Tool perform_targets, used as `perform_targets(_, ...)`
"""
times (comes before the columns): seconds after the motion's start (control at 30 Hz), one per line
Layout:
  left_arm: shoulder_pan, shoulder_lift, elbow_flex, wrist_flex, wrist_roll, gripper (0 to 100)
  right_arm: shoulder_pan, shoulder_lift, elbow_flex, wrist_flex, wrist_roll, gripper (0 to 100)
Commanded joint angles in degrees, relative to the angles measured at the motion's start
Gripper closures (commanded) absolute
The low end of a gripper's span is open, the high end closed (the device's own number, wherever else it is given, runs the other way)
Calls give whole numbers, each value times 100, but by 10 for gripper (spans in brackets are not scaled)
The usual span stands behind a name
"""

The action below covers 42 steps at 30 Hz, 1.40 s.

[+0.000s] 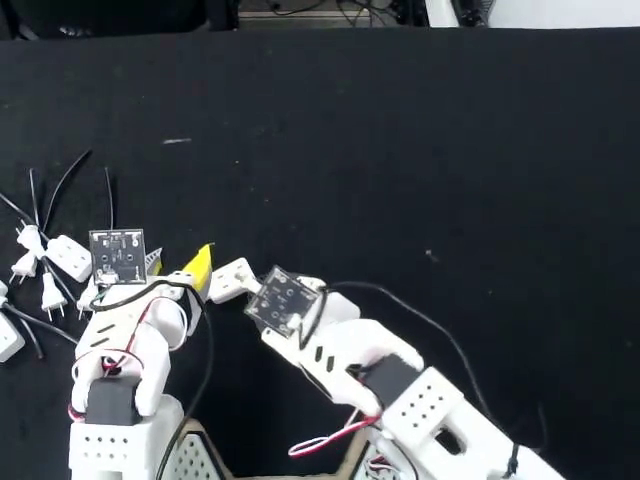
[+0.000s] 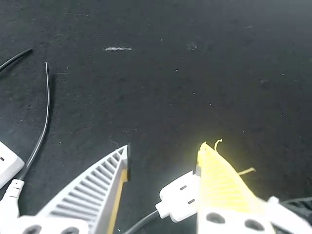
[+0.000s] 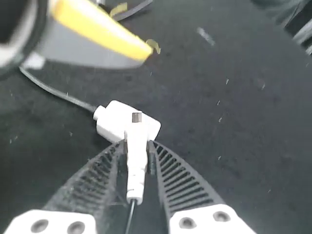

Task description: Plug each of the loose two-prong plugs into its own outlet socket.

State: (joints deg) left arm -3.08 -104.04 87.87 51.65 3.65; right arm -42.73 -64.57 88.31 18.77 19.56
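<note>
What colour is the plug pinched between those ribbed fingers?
The plug is white; it shows best in the right wrist view.

The left gripper (image 2: 165,146) is spread over the black table (image 2: 204,73), its grey ribbed finger (image 2: 97,195) and yellow finger (image 2: 222,187) well apart. A white socket (image 2: 179,197) with two slots lies below them, partly hidden behind the yellow finger and clear of the grey one, with a dark cord (image 2: 139,225) leaving its end. Beyond the grey finger a thin black wire (image 2: 46,107) runs to a white plug (image 2: 10,192), just beside a white block (image 2: 6,163), and a pale lint fleck (image 2: 118,48) lies farther out.
</note>
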Motion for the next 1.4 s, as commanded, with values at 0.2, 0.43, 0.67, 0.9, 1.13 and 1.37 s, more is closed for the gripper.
perform_targets(0.2, 303, -44, -303, -53, -79, 766, -255, 1130, -716, -677, -70, 988)
perform_targets(0.43, 593, -44, -154, -79, -387, 766, -352, 866, -690, -659, -70, 988)
perform_targets(0.67, 637, -35, -4, -105, -404, 766, -343, 180, -479, -642, -220, 988)
perform_targets(0.9, 646, -35, 4, -105, -404, 766, -334, -514, -198, -642, -484, 988)
perform_targets(1.13, 646, -35, 13, -97, -404, 766, -334, -637, -163, -642, -510, 988)
perform_targets(1.37, 646, -35, 13, -97, -404, 766, -334, -673, -189, -642, -510, 988)
